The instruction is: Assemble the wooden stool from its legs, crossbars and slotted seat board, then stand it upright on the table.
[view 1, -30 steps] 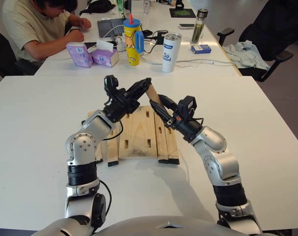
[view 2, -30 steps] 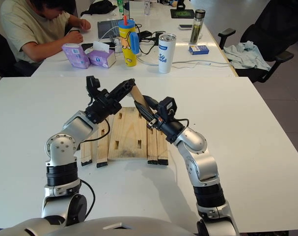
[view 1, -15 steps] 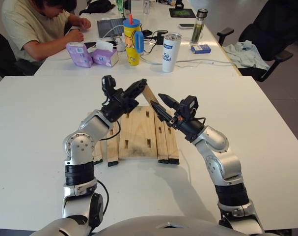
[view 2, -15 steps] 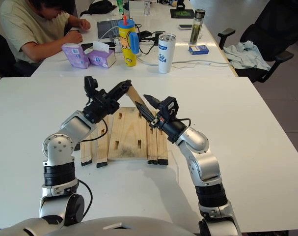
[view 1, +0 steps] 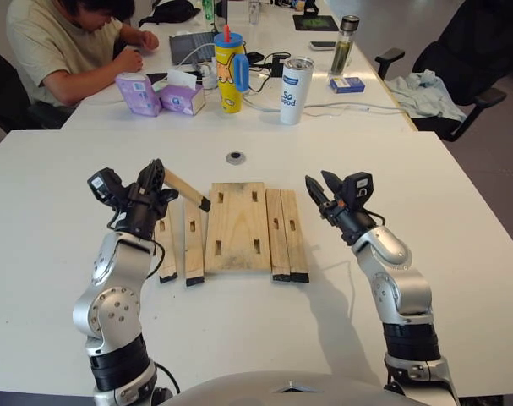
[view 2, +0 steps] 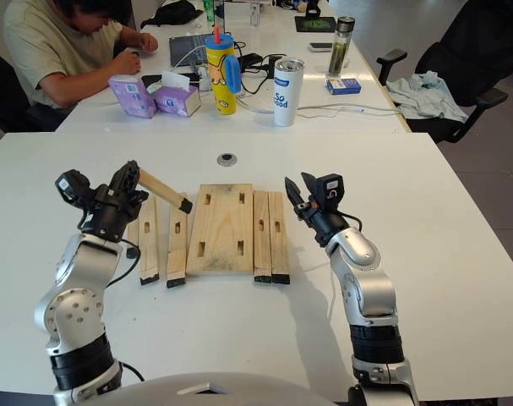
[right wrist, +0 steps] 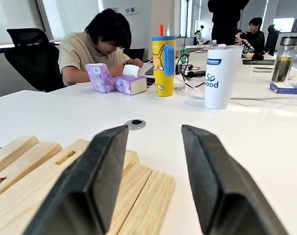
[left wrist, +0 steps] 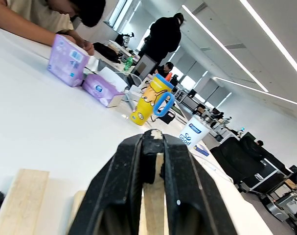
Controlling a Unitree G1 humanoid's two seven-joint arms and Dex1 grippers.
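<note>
Two arms are raised over the white table [view 1: 425,169]. The left gripper [view 1: 157,178] is clamped on one wooden stick [view 1: 185,189], held tilted in the air above the left slats [view 1: 193,241], which lie flat just left of the slotted seat board [view 1: 237,227]. The seat board lies flat mid-table. The right slats [view 1: 286,233] lie side by side just beside its right edge. The right gripper [view 1: 318,180] hovers near those, off the table, jaws partly open.
</note>
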